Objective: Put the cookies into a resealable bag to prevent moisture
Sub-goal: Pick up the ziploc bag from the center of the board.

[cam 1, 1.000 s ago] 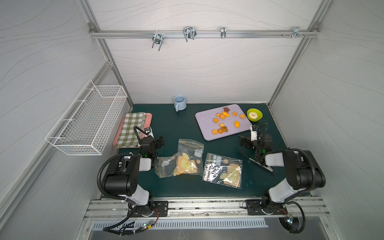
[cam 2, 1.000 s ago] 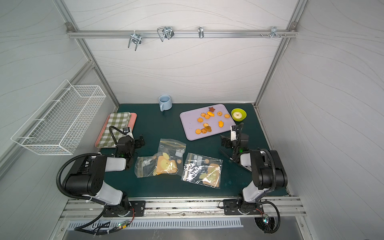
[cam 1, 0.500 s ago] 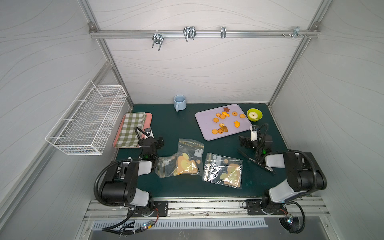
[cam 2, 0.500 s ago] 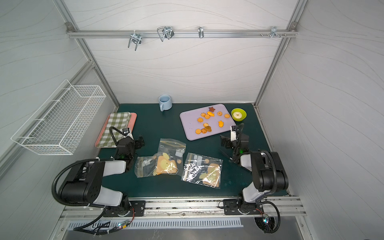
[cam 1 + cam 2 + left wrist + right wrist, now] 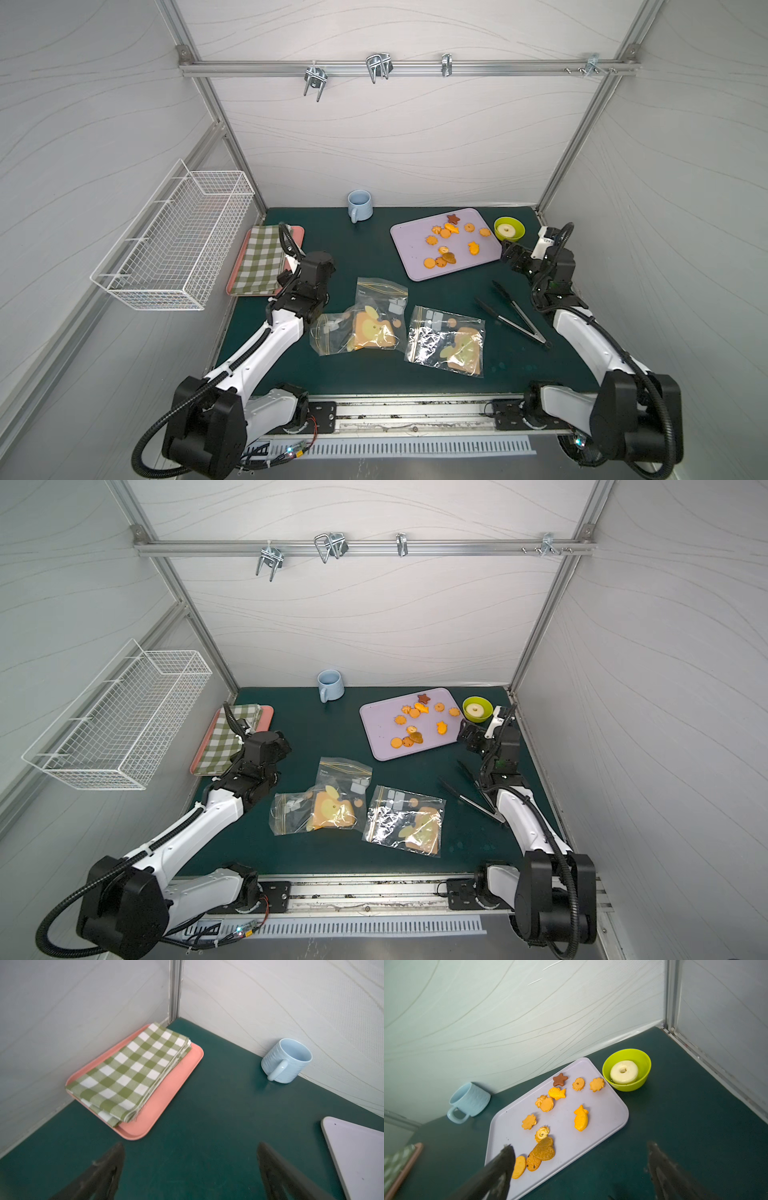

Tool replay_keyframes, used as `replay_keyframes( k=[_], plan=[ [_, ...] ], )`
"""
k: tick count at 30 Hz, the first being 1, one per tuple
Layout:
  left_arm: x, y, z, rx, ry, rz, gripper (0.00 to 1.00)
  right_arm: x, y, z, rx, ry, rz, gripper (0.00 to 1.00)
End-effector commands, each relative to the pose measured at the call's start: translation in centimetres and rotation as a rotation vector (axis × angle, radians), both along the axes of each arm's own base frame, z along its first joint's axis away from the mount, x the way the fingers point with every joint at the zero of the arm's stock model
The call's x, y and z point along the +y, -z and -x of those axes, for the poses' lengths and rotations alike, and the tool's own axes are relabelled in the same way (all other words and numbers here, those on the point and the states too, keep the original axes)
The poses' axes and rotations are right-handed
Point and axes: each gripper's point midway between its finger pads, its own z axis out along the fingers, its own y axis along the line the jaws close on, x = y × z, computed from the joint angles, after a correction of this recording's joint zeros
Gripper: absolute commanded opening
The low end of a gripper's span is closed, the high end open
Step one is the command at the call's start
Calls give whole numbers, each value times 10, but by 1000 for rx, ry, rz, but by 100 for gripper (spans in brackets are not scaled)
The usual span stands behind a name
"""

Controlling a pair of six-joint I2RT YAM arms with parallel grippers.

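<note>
Two arms (image 5: pixel 266 345) extended forward | left tool (image 5: pixel 191 1145) spread | right tool (image 5: pixel 580 1145) spread

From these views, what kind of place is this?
Probably a lab test booth dressed as a kitchen counter: white panel walls on a metal frame, two robot arms at the front, and cookies on a tray, bags and a mug.

White wavy-lined walls (image 5: pixel 395 137) on aluminium posts (image 5: pixel 224 137) enclose a dark green table (image 5: pixel 374 257), with a hooked rail (image 5: pixel 415 68) across the back wall and a white wire basket (image 5: pixel 174 245) hung on the left wall.
</note>
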Motion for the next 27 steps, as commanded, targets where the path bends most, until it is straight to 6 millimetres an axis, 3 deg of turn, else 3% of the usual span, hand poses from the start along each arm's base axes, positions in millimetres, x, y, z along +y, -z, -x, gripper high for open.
replay_keyframes(
  k=[1, 5, 9, 13, 17, 20, 23, 27],
  plan=[
    [-17, 18, 19, 97, 35, 182, 99, 1, 36, 20, 169, 32, -242, 99],
    [-50, 16, 24, 177, 196, 246, 99, 40, 21, 18, 170, -209, -333, 96],
    [-85, 12, 34, 220, 353, 304, 99, 107, 9, 19, 211, -488, -301, 92],
    [-111, 10, 43, 245, 477, 313, 99, 176, 12, 37, 289, -757, -200, 88],
    [-129, 12, 49, 280, 569, 312, 99, 218, 25, 52, 396, -910, -193, 82],
    [-138, 11, 56, 293, 603, 298, 99, 230, 48, 69, 542, -892, -65, 81],
    [-159, 12, 66, 293, 699, 336, 99, 220, 74, 88, 675, -735, 178, 80],
    [-203, 11, 81, 278, 908, 459, 97, 202, 80, 116, 745, -578, 319, 73]
  ],
)
